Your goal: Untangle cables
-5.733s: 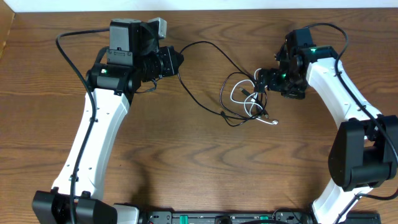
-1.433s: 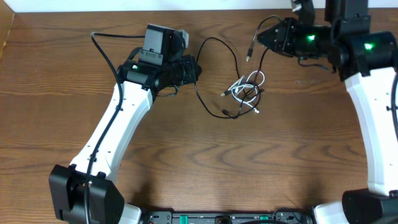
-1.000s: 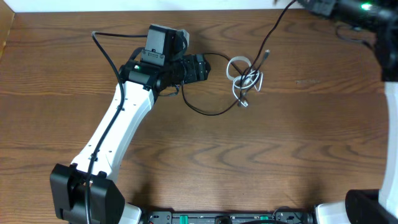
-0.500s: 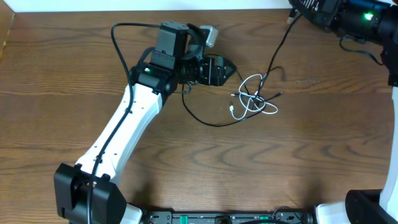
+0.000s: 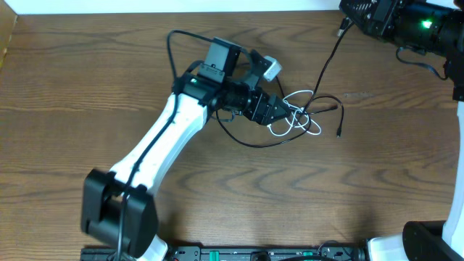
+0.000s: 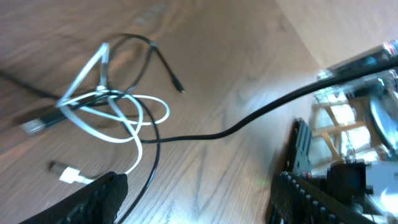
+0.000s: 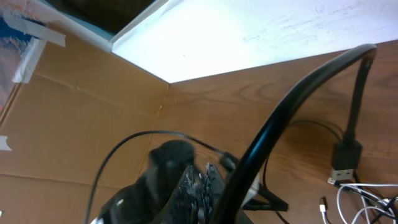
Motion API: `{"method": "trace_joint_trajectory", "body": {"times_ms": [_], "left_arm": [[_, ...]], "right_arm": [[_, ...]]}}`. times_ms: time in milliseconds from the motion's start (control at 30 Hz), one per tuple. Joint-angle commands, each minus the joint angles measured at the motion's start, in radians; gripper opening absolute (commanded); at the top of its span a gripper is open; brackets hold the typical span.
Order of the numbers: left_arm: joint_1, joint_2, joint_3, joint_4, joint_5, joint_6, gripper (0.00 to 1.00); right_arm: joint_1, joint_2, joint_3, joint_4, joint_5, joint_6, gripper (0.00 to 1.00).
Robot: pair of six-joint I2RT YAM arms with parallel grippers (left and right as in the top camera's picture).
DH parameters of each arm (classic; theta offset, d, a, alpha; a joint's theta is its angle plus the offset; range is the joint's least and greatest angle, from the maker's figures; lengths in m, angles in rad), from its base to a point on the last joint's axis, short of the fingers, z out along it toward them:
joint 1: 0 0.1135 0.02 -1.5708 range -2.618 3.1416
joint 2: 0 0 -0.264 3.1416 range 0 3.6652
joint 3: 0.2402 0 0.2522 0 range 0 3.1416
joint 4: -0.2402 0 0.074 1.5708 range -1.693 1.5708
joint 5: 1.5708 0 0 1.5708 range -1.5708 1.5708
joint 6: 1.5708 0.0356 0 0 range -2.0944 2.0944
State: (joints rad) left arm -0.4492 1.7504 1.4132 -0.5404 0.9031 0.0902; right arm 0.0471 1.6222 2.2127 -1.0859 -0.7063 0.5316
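The cables lie bunched mid-table: a white cable (image 5: 296, 125) looped with thin black ones. One black cable (image 5: 326, 61) rises from the bunch to my right gripper (image 5: 348, 13), which is shut on it at the far right edge, above the table. Its free plug end (image 5: 338, 133) lies right of the bunch. My left gripper (image 5: 281, 110) stands open at the bunch's left side, nothing between its fingers. In the left wrist view the white cable (image 6: 118, 112) lies ahead of the open gripper (image 6: 202, 196), and the black cable (image 6: 249, 123) crosses ahead of it. The right wrist view shows the gripper (image 7: 208, 186) shut on the black cable (image 7: 298, 106).
Another black cable (image 5: 246, 142) curves below the left arm. A USB plug (image 7: 345, 163) hangs in the right wrist view. A cardboard wall (image 7: 81, 106) stands at the table's left side. A black rail (image 5: 254, 254) runs along the front edge.
My left arm has swung right and forward, bringing its open gripper up to the bunch. The black cable's loop has spread right, its plug end now lying clear. The right gripper has risen high above the table.
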Motion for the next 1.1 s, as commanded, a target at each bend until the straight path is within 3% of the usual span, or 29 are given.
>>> {"method": "trace_joint_trajectory", "body": {"times_ms": [0,333,433,533,600,633,700,1000,1067], "left_arm": [[-0.002,0.069,-0.004,0.020,0.133,0.175,0.79],[-0.040,0.208,-0.004,0.293,0.163,0.186,0.78],[-0.077,0.214,-0.004,0.309,0.140,0.186,0.73],[-0.114,0.214,-0.004,0.307,0.060,0.186,0.56],[-0.121,0.214,-0.004,0.306,0.032,0.186,0.50],[-0.122,0.214,-0.004,0.307,0.026,0.186,0.42],[-0.118,0.214,-0.004,0.307,0.019,0.186,0.08],[-0.035,0.152,-0.002,0.306,0.031,0.061,0.08],[-0.022,0.135,-0.002,0.295,0.031,0.062,0.27]], "right_arm": [[0.000,-0.006,0.003,-0.008,-0.021,-0.055,0.01],[0.007,-0.006,0.001,-0.036,-0.029,-0.113,0.01],[0.007,-0.005,0.000,-0.036,-0.029,-0.120,0.01],[0.006,-0.005,-0.001,-0.037,-0.029,-0.128,0.01],[0.006,-0.005,-0.001,-0.037,-0.026,-0.130,0.01],[0.006,-0.005,-0.001,-0.038,-0.026,-0.130,0.01],[0.006,-0.004,-0.001,-0.042,-0.026,-0.145,0.01],[-0.006,-0.003,-0.001,-0.067,0.001,-0.153,0.01],[-0.008,-0.003,-0.001,-0.067,0.001,-0.153,0.01]]}}
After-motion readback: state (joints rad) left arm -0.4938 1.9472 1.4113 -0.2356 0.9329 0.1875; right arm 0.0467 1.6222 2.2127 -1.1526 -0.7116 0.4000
